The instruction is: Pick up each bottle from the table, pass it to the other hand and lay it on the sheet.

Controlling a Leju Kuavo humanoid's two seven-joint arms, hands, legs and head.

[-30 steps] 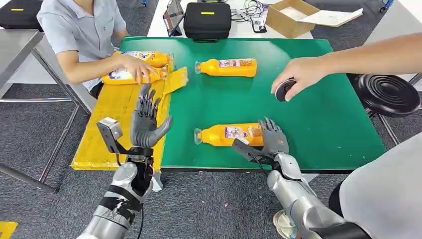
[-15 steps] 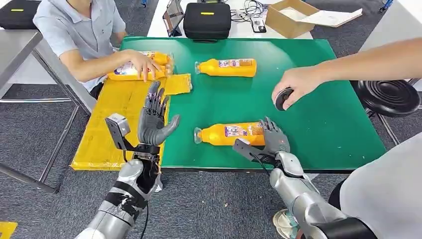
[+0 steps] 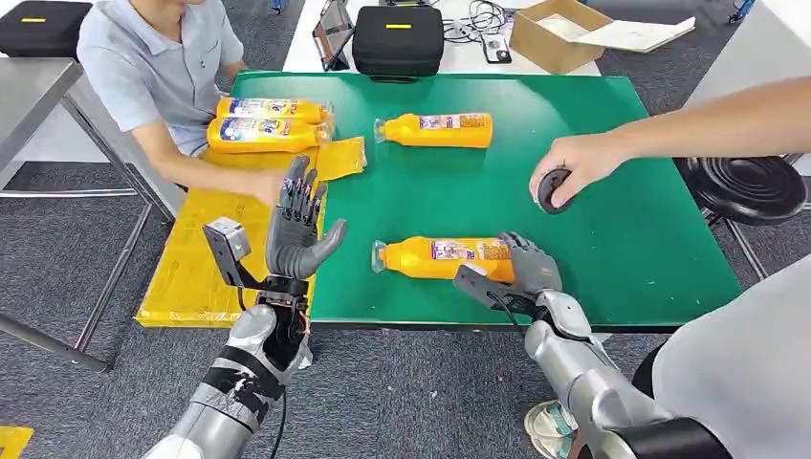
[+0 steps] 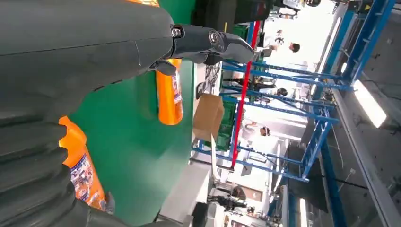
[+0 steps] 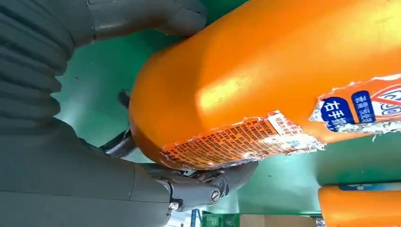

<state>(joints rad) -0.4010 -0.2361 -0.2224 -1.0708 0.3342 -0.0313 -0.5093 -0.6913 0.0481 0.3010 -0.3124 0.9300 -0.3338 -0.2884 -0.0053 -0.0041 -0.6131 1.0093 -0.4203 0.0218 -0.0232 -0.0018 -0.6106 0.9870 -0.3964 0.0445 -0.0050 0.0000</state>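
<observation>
A green table [image 3: 593,191] carries two orange bottles [image 3: 436,129] and a yellow sheet's [image 3: 215,239] edge.

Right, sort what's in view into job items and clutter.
Job: near bottle under right hand; far bottle; two bottles on yellow sheet; left hand.
Clutter: black case, cardboard box, stool.

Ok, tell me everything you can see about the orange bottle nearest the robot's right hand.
The orange bottle looks like glossy plastic and lies on its side on the green table, cap end toward the yellow sheet. Its white and blue label is torn and peeling. The right hand wraps its base, thumb on one side, fingers on the other.
</observation>
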